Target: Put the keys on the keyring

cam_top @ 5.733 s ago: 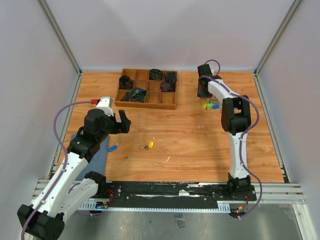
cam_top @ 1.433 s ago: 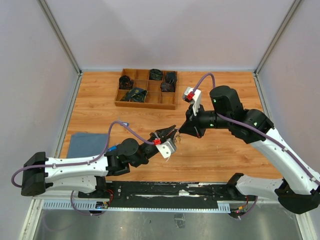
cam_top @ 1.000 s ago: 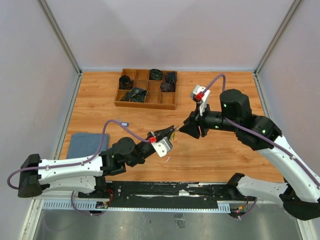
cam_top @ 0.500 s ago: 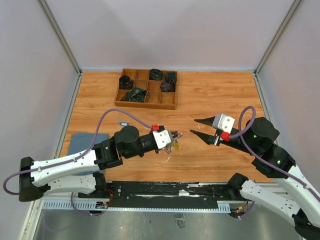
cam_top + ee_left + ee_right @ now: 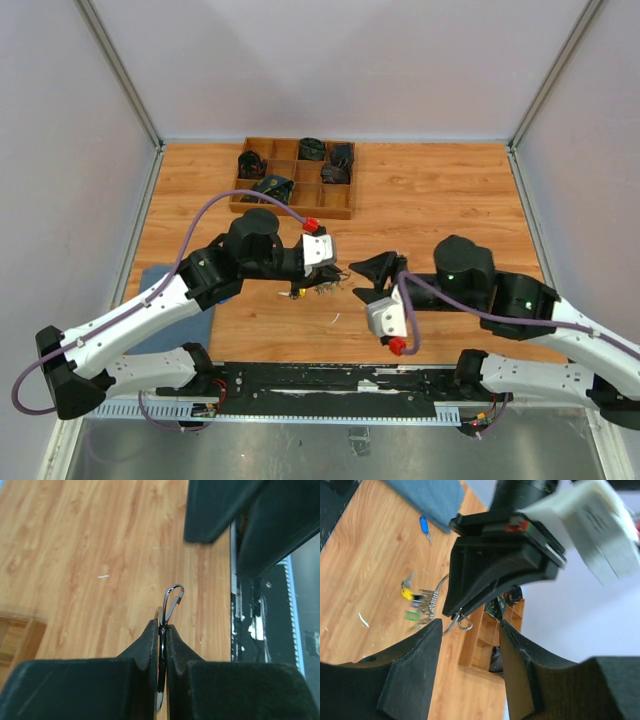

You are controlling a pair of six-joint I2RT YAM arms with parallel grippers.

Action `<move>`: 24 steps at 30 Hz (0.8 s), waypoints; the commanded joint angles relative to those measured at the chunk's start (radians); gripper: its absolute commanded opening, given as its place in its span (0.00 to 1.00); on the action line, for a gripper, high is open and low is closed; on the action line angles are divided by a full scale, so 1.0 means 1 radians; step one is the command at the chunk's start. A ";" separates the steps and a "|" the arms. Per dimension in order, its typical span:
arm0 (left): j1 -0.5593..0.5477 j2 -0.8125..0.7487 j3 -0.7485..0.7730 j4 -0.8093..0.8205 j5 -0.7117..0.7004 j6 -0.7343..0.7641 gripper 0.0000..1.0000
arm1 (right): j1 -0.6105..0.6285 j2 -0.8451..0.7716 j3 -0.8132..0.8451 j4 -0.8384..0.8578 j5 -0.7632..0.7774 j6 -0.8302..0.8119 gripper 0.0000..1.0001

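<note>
My left gripper (image 5: 337,272) is shut on the keyring (image 5: 171,603), a thin silver wire loop that sticks out past its fingertips (image 5: 152,636). Below the loop hangs a bunch of keys (image 5: 317,290), among them one with a yellow head (image 5: 408,594) and one with a green head (image 5: 412,615). A blue-headed key (image 5: 424,525) lies on the table beside the cloth. My right gripper (image 5: 364,281) stands open just right of the left fingertips. In the right wrist view the keyring (image 5: 453,623) sits at its left fingertip (image 5: 427,641) and its loop reaches between the open fingers.
A wooden compartment tray (image 5: 291,211) with dark items stands at the back left of centre. A blue cloth (image 5: 159,276) lies at the near left, partly under the left arm. Grey walls close in the table on three sides.
The right gripper has swung in from the right, rolled over and opened wider, now close to the left fingertips. The left gripper has closed on the keyring and moved toward the middle.
</note>
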State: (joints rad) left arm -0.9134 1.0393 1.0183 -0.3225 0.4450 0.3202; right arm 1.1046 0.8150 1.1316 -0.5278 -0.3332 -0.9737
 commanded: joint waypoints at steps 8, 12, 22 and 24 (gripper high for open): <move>0.008 0.003 0.063 -0.124 0.211 0.053 0.01 | 0.186 0.114 0.069 -0.183 0.311 -0.392 0.50; 0.008 0.005 0.079 -0.146 0.239 0.061 0.00 | 0.214 0.124 0.068 -0.187 0.332 -0.432 0.46; 0.008 0.015 0.091 -0.158 0.253 0.059 0.00 | 0.280 0.138 0.073 -0.189 0.329 -0.461 0.39; 0.008 0.018 0.093 -0.162 0.258 0.060 0.00 | 0.285 0.144 0.077 -0.191 0.329 -0.470 0.38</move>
State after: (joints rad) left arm -0.9119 1.0527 1.0683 -0.4824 0.6708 0.3702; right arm 1.3605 0.9516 1.1698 -0.7044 -0.0151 -1.4029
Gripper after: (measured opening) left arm 0.067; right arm 0.391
